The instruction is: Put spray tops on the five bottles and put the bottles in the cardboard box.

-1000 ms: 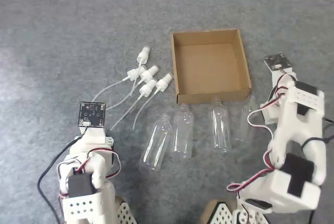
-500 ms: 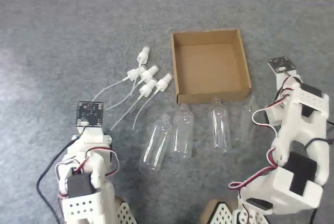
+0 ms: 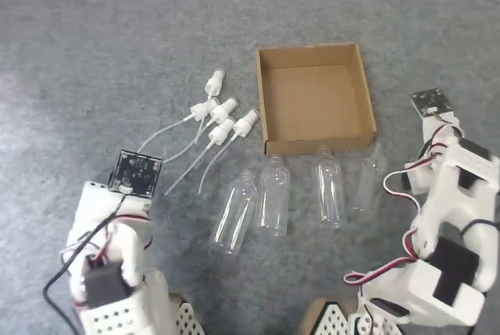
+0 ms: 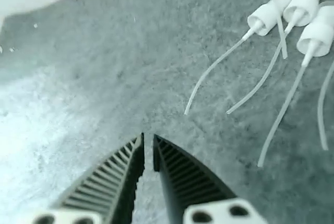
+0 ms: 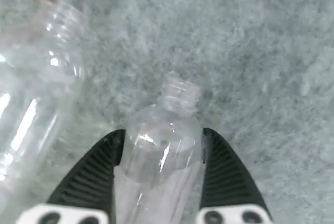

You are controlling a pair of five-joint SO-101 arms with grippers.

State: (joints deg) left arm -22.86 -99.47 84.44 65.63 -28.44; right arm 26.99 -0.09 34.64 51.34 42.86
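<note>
Your right gripper (image 5: 163,134) is closing on one bottle (image 5: 162,161), jaws flanking its sides. Your left gripper (image 4: 147,139) is pressed nearly together, empty, near-left of the spray tops (image 4: 292,15).

High view: steep overhead. Wrist views: close, forward-down, left showing spray tops (image 4: 269,16), right bottles

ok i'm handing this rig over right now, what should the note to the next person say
Left gripper: fingers shut, empty, over the carpet near the five loose spray tops.
Right gripper: fingers closing on the rightmost bottle, which lies on the carpet.
Four more bottles lie beside it, all uncapped, on the arms' side of the empty cardboard box.
Done: nothing. Left: cap every bottle, box them.
</note>
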